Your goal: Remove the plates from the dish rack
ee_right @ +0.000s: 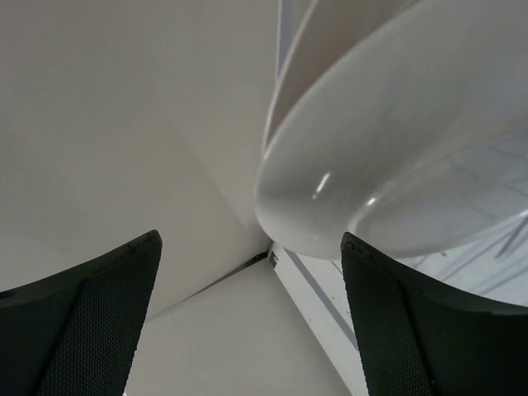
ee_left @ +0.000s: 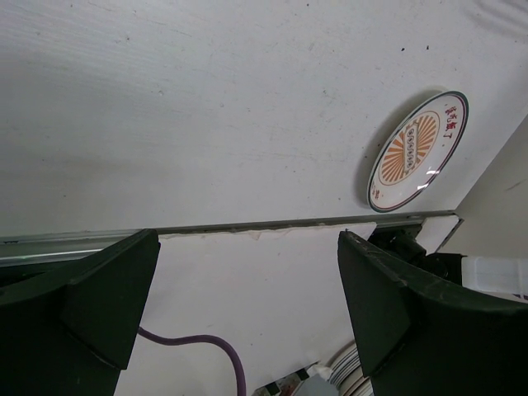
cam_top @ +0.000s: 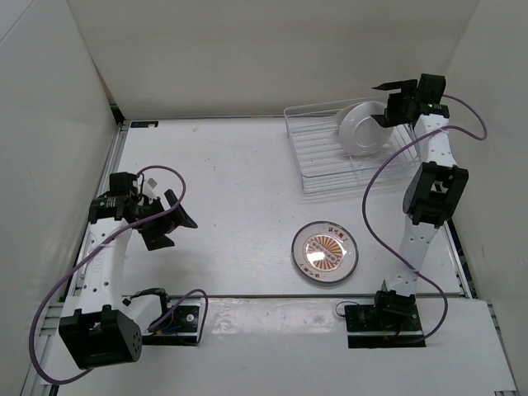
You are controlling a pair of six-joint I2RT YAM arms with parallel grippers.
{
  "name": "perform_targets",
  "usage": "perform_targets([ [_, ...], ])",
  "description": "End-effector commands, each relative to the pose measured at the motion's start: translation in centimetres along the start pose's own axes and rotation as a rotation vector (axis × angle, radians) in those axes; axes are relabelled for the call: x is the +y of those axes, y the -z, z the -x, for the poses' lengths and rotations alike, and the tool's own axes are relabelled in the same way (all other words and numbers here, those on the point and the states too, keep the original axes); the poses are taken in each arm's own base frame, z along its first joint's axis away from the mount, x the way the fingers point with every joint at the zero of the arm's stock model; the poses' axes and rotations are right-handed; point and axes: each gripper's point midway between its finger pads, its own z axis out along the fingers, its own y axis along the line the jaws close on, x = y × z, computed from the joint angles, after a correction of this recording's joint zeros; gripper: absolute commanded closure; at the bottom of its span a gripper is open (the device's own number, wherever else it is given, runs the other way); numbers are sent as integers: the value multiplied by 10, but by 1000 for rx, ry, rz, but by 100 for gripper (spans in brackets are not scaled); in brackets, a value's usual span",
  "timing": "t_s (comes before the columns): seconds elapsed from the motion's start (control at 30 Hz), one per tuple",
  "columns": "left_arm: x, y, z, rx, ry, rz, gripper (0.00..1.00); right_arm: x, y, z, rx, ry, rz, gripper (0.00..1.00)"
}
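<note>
The wire dish rack point(cam_top: 330, 169) stands at the back right of the table. A white plate point(cam_top: 360, 128) stands on edge in its far part, leaning. My right gripper point(cam_top: 388, 103) hovers open just right of that plate's upper rim, touching nothing. In the right wrist view the white plate point(ee_right: 396, 140) fills the upper right, beyond the open right gripper point(ee_right: 252, 247), with rack wires point(ee_right: 495, 239) behind it. The orange sunburst plate point(cam_top: 325, 252) lies flat on the table in front of the rack. My left gripper point(cam_top: 169, 219) is open and empty at the left. The left wrist view shows the left gripper point(ee_left: 246, 247) wide open and the orange plate point(ee_left: 418, 151) far off.
White walls enclose the table on the left, back and right; the rack sits near the back right corner. A metal seam point(cam_top: 289, 295) crosses the table in front of the arm bases. Purple cables point(cam_top: 375, 223) loop beside each arm.
</note>
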Motion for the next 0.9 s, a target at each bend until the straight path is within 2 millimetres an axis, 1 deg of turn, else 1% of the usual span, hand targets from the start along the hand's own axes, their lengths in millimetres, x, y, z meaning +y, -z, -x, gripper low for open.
perform_targets([
  [0.0, -5, 8, 10, -40, -30, -5, 0, 23, -2, 17, -40, -34, 80, 10],
  [0.03, -6, 8, 10, -36, -36, -6, 0, 22, -3, 20, -46, -65, 80, 10],
  [0.1, -5, 9, 10, -34, -36, 1, 0, 12, -12, 28, -51, -119, 69, 10],
  [0.13, -5, 10, 11, -35, -38, 6, 0, 13, -13, 28, -47, -126, 75, 10],
  [0.2, -4, 10, 11, -33, -39, 11, 0, 6, -20, 30, -34, -158, 63, 10],
  [0.23, -3, 10, 11, -36, -37, 17, 0, 6, -21, 29, -24, -175, 64, 10],
  [0.33, -4, 10, 12, -32, -43, 19, 0, -4, -27, 27, 12, -224, 42, 10],
  [0.37, -3, 10, 14, -35, -38, 21, 0, -8, -28, 21, 49, -234, 33, 10],
  [0.43, -2, 9, 13, -29, -34, 24, 0, -14, -28, 22, 67, -266, 19, 10],
  [0.47, -3, 9, 14, -31, -36, 21, 0, -19, -28, 15, 107, -272, 8, 10],
  [0.53, -2, 9, 14, -33, -30, 22, 0, -25, -27, 12, 133, -279, -8, 10],
  [0.57, -2, 9, 15, -37, -27, 22, 0, -33, -25, 4, 179, -292, -31, 10],
  [0.6, -2, 9, 15, -35, -25, 18, 0, -35, -22, 3, 190, -281, -36, 10],
  [0.63, -1, 9, 15, -35, -20, 17, 0, -41, -21, 1, 202, -278, -52, 10],
  [0.67, -1, 9, 16, -38, -17, 14, 0, -55, -20, -5, 226, -288, -90, 10],
  [0.7, -1, 10, 16, -39, -17, 15, 0, -56, -13, -11, 240, -284, -94, 10],
  [0.73, -1, 9, 16, -38, -18, 14, 0, -57, -10, -15, 251, -280, -98, 10],
  [0.77, -1, 10, 16, -40, -14, 15, 0, -72, -9, -20, 264, -282, -132, 10],
  [0.8, -1, 9, 16, -38, -13, 15, 0, -76, -3, -26, 278, -284, -146, 10],
  [0.87, -2, 9, 16, -39, -15, 11, 0, -77, 10, -33, 288, -245, -154, 10],
])
